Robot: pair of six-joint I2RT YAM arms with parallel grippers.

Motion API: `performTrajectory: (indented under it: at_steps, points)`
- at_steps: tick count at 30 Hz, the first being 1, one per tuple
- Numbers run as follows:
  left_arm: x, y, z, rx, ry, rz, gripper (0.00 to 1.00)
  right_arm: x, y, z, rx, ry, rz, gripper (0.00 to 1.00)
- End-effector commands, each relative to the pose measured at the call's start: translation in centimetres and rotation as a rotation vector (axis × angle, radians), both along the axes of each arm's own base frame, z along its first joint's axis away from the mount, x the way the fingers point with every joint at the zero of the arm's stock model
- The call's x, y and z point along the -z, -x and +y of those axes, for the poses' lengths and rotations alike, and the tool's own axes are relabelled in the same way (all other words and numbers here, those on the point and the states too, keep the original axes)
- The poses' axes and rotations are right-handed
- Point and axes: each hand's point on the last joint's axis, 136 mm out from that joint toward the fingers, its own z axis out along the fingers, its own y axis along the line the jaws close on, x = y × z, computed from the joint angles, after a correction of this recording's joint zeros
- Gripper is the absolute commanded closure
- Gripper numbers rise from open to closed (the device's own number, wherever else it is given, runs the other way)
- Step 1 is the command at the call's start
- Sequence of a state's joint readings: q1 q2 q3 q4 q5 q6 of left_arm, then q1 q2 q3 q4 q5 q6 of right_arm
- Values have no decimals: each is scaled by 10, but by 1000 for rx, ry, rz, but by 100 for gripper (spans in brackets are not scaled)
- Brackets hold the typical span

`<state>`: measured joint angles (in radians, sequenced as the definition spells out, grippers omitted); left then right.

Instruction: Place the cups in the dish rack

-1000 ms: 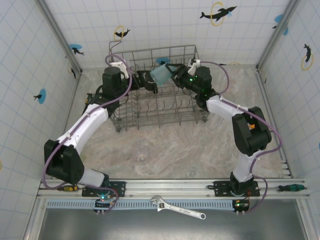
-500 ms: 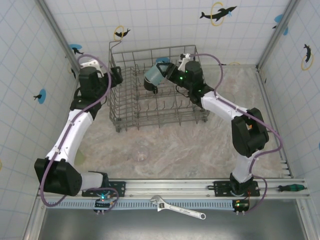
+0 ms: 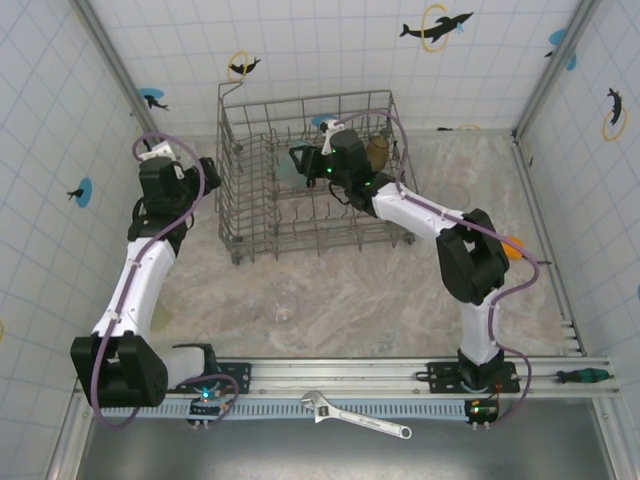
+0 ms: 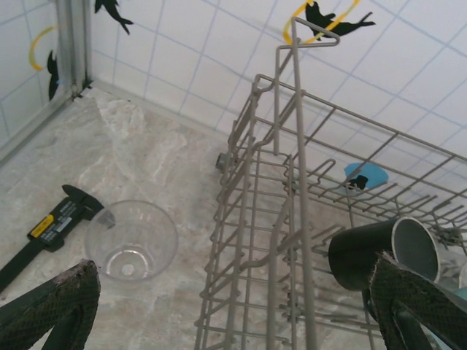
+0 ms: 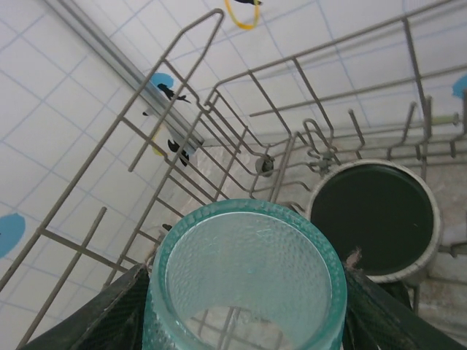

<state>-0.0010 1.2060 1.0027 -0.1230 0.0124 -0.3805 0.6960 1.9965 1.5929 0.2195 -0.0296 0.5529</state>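
The left pincer (image 4: 232,271) hangs at the rack's 9 o'clock, spread wide and holding nothing, near a clear glass (image 4: 131,242) that stands on the desk (image 4: 146,153). The rack (image 3: 250,215) sits at the desk's 12 o'clock. Toward the rack's far-left part, the right pincer (image 3: 305,160) grips a teal cup (image 5: 244,281) by its sides, mouth facing the wrist camera. A black mug (image 5: 376,219) lies close at the cup's 2 o'clock, and an amber tumbler (image 3: 378,152) sits further toward 3 o'clock. The placing looks nearly done. To finish well, the cup should go down slowly between tines, clear of the mug. The fingers should part only once wire carries it, lest it tip.
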Motion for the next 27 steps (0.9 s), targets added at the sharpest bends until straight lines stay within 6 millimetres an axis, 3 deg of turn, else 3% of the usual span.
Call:
performTrajectory:
  at_steps: [1, 7, 12, 27]
  points:
    - [21, 6, 9, -17, -37, 40, 3, -12, -8, 11, 18, 94, -116, 65]
    - [39, 15, 10, -21, -2, 90, 3, -7, -10, 30, 22, 193, -198, 65]
    - [39, 16, 14, -37, -15, 99, 3, -2, -15, 42, 64, 311, -275, 64]
    - [48, 16, 21, -66, 31, 106, 3, 37, -26, 54, 49, 348, -260, 64]
